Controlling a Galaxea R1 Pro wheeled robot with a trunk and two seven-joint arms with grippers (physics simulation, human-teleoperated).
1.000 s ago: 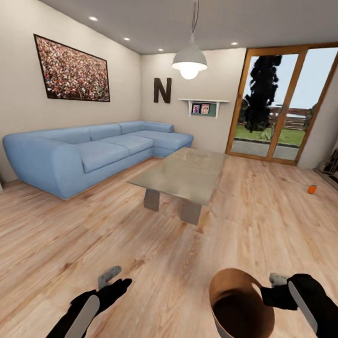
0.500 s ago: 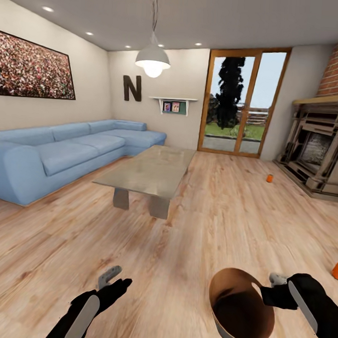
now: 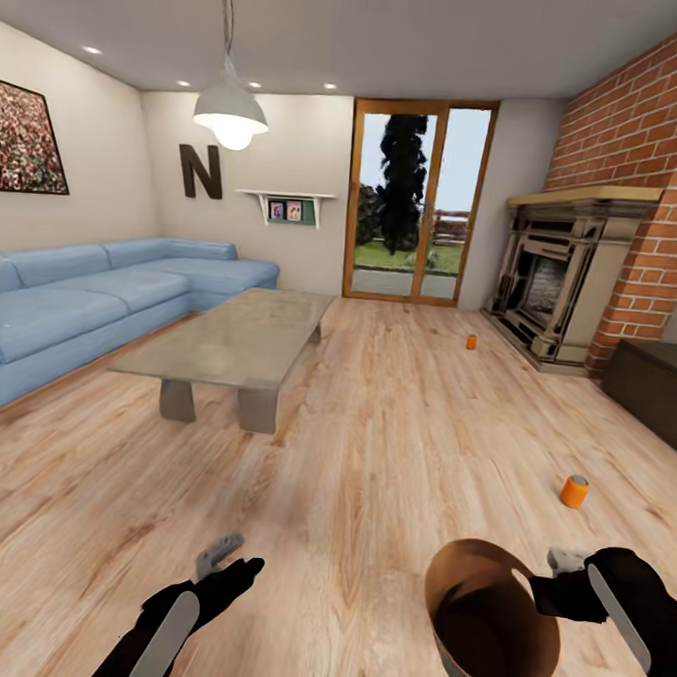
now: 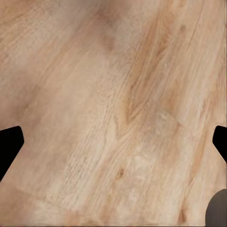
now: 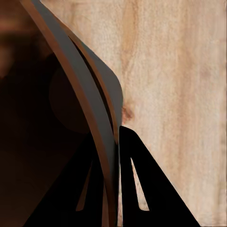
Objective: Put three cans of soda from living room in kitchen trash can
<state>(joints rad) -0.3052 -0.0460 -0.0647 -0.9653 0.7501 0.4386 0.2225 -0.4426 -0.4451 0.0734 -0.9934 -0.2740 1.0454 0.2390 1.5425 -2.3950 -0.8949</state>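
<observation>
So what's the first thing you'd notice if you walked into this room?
Probably the big blue sofa along the left wall and the red-brick fireplace on the right. Two orange soda cans stand on the wood floor: one nearby at the right, one farther off by the fireplace. Down in front, the right gripper holds a trash can by its rim.

**Room: living area, wood floor**

Light wood-plank floor (image 3: 393, 432) throughout. Blue sofa (image 3: 90, 303) along the left wall, framed picture (image 3: 20, 139) above it. Low table (image 3: 233, 337) just beside the sofa. Far wall: letter N (image 3: 201, 170), small shelf (image 3: 284, 207), glazed door (image 3: 419, 201) showing a tree outside. Pendant lamp (image 3: 230, 113) lit. Brick wall with fireplace (image 3: 557, 282) at right; dark cabinet (image 3: 656, 390) near it.
</observation>
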